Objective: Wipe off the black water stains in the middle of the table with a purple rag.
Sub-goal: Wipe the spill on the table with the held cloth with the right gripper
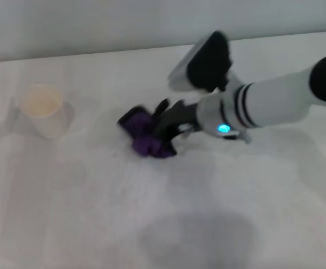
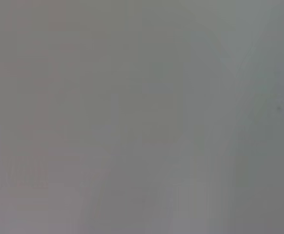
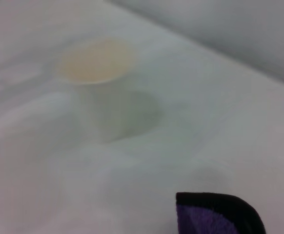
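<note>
We see soft, even, hazy light over the white tabletop (image 1: 264,196), with a broad faint shadow at its near edge. The right arm is motion-blurred. The left wrist view is featureless grey (nothing resolves). The paper cup (image 3: 100,87) is out of focus.

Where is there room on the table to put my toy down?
The near part of the table, in front of the purple rag, is bare. So is the far strip between the paper cup and the far edge. It is crowded mid-table, where the right gripper holds the rag down. No dark stain shows.
</note>
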Controlling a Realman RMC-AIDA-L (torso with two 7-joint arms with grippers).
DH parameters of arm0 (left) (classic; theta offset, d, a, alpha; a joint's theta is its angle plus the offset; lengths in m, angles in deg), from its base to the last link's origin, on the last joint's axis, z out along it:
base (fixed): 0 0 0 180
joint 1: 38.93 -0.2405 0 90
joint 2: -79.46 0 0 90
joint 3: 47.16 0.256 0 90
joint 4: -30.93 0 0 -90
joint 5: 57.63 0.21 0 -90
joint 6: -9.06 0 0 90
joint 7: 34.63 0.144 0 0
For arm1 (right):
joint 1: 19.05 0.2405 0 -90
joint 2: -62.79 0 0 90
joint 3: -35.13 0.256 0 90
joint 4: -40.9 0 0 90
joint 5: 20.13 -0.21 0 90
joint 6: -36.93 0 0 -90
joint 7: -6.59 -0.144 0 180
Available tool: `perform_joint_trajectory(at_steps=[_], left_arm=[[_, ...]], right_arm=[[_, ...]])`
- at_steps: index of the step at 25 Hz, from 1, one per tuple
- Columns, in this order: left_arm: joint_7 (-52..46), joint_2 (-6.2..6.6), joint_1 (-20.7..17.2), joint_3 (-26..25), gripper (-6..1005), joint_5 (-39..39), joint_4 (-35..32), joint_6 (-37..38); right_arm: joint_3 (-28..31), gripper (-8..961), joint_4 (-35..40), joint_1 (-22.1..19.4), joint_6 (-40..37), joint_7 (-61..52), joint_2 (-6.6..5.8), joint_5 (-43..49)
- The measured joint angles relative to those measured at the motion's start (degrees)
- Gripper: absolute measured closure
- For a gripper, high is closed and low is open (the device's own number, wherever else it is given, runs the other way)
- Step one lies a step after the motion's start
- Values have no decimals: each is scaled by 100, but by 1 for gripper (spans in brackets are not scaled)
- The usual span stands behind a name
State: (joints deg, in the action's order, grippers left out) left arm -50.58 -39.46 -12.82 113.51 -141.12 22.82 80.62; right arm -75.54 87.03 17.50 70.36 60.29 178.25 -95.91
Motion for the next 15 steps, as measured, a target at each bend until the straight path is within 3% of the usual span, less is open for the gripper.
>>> perform_joint_trajectory(at_steps=[5, 15], left_arm=[[2, -9, 0, -4, 114, 1, 6, -3], [-13, -9, 23, -44, 114, -51, 9, -48]], right_arm=[[338, 884, -1, -165, 79, 56, 20, 177], [-286, 884, 340, -269, 1162, 268, 63, -713]])
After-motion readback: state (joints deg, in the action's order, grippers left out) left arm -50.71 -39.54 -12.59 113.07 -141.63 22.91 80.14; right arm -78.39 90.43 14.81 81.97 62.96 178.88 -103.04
